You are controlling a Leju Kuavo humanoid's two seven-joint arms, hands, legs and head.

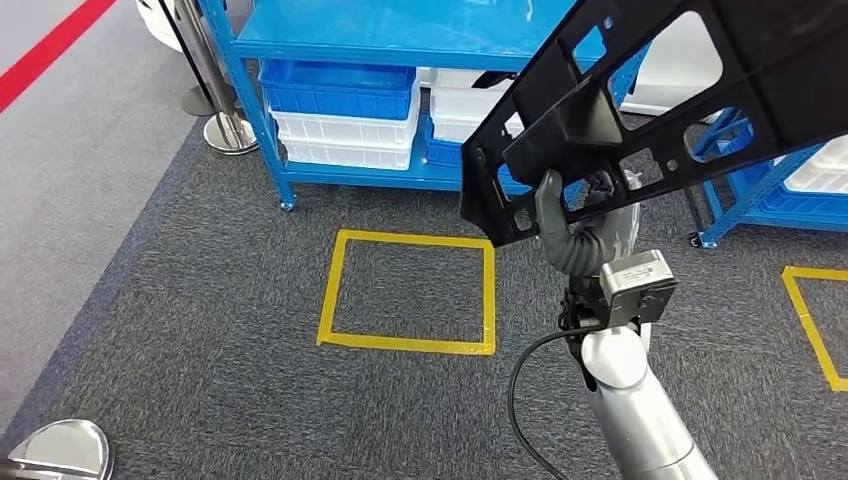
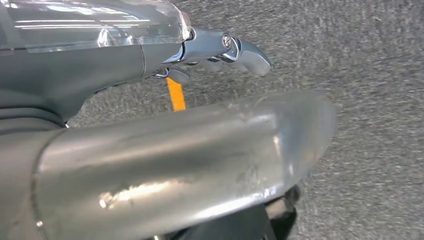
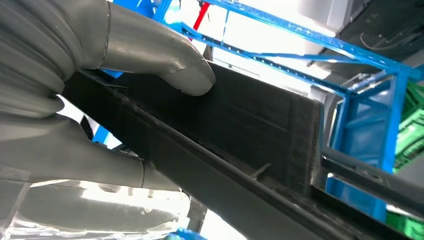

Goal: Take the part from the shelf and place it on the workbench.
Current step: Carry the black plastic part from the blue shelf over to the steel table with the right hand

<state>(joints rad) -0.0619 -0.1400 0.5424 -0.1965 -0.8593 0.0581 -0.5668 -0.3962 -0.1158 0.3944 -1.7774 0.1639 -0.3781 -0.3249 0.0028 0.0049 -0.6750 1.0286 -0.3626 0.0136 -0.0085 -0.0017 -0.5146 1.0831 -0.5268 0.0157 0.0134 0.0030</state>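
Head view: my right robot hand [image 1: 568, 225] clamps lower edge of black part [image 1: 640, 110], raised in air before blue shelf [image 1: 400, 40]. Yellow tape square [image 1: 410, 292] on grey carpet [image 1: 200, 330] below, open floor around. Left robot hand [image 2: 220, 50]: open and empty.

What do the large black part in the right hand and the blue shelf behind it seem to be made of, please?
Large black perforated part: probably moulded plastic, matte, with ribs and cut-outs; the right wrist view shows fine surface texture. Blue shelf: likely painted metal, glossy, with perforated uprights.
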